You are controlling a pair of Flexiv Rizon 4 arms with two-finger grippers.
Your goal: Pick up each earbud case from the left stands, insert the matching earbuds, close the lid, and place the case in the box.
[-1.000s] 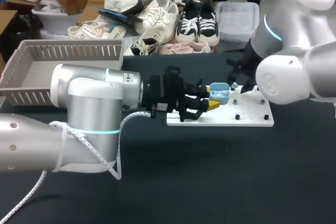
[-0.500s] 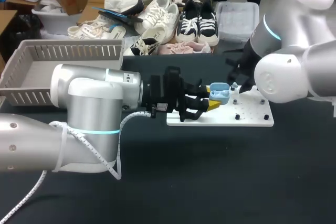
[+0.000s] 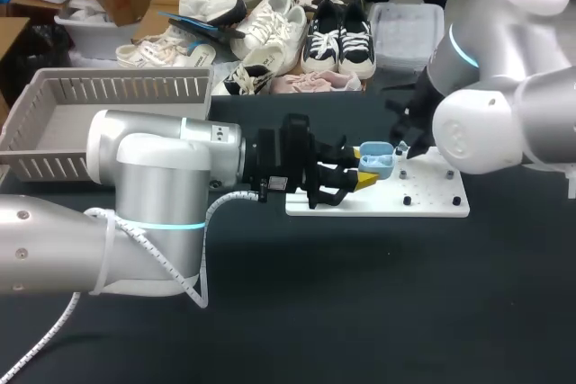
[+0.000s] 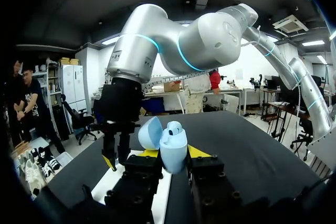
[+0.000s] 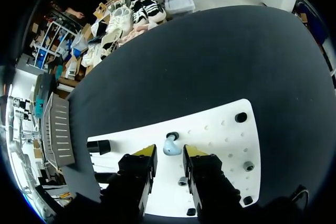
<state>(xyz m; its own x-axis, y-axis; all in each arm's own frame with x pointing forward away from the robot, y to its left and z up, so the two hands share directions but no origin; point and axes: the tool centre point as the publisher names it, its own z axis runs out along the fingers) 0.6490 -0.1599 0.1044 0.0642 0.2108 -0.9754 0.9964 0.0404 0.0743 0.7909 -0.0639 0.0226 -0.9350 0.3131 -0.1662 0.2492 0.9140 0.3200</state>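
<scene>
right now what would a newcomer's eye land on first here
Probably the open light blue earbud case, pinched between the yellow tips of the left hand over the white board. Next comes the right hand, which hangs open just above a small blue earbud standing in a black peg on that board.

Your head camera looked down from behind, white stand board (image 3: 432, 202) at three o'clock. Your left wrist camera sat close behind the open earbud case (image 4: 173, 150); your right one overlooked that same board.
</scene>
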